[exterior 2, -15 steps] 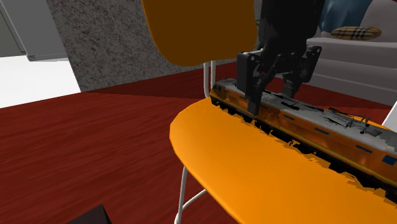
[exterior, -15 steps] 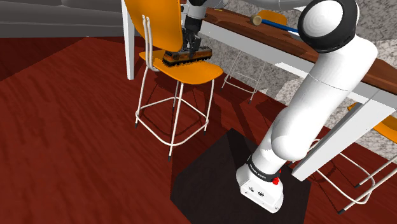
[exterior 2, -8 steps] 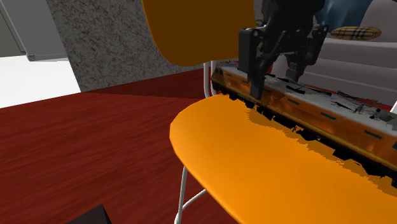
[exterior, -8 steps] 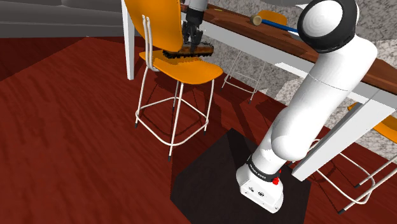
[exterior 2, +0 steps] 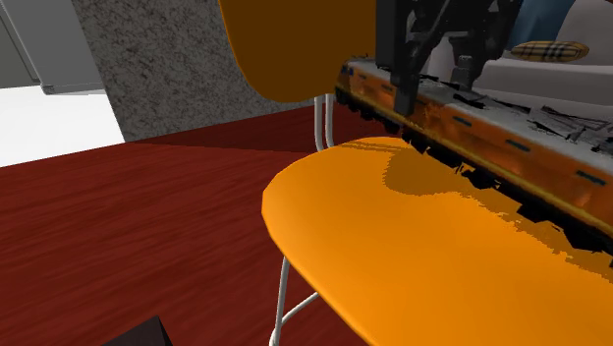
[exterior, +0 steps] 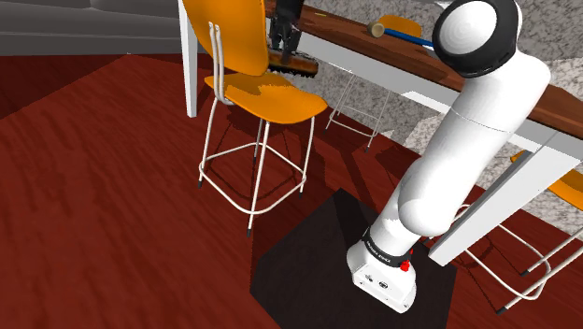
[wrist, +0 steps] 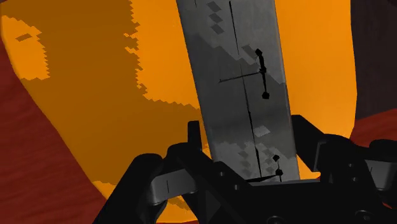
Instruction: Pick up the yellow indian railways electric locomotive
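The locomotive [exterior 2: 481, 133] is a long orange-yellow model with a grey roof [wrist: 245, 95] and dark wheels. It hangs clear above the orange chair seat [exterior 2: 393, 256], its shadow lying on the seat. My black gripper [exterior 2: 432, 74] is shut on it near one end, one finger on each side. In the shoulder view the gripper [exterior: 285, 47] holds the locomotive [exterior: 297, 65] above the chair seat [exterior: 271, 98], beside the table edge. In the wrist view the fingers [wrist: 191, 143] clasp the grey roof from both sides.
The orange stool has white wire legs [exterior: 248, 159] and a tall back [exterior: 229, 33]. A white table with a brown top [exterior: 420, 61] stands close behind, with a blue-handled tool [exterior: 402, 33] on it. More orange stools [exterior: 565, 187] stand under the table. Dark red wood floor [exterior: 103, 187] surrounds.
The gripper has risen with the locomotive in it. The model lay on the seat one second ago and now hangs above it, tilted a little.
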### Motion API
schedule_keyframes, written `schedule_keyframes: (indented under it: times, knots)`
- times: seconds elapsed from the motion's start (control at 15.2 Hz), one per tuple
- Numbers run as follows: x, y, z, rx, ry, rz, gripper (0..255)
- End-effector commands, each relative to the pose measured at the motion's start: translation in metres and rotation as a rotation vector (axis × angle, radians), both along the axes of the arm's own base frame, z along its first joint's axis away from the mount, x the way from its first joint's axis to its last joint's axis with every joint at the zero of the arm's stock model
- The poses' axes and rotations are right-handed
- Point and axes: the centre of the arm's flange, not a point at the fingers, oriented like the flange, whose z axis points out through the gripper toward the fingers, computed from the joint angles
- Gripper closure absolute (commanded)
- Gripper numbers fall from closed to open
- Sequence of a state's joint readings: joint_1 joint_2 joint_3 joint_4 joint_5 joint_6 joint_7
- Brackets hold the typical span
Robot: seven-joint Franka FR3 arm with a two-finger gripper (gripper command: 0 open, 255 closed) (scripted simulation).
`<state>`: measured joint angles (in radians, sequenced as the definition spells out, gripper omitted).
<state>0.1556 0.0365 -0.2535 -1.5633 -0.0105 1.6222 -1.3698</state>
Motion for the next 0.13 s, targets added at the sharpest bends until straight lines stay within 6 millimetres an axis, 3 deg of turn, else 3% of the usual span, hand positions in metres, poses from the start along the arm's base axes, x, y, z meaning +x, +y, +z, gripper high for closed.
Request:
schedule_keyframes:
  times: [0.0,0.07]
  knots:
    - [0.0004,-0.0002,0.0075,0.000,-0.002,0.000,255]
    - [0.0005,-0.0002,0.0075,0.000,-0.002,0.000,255]
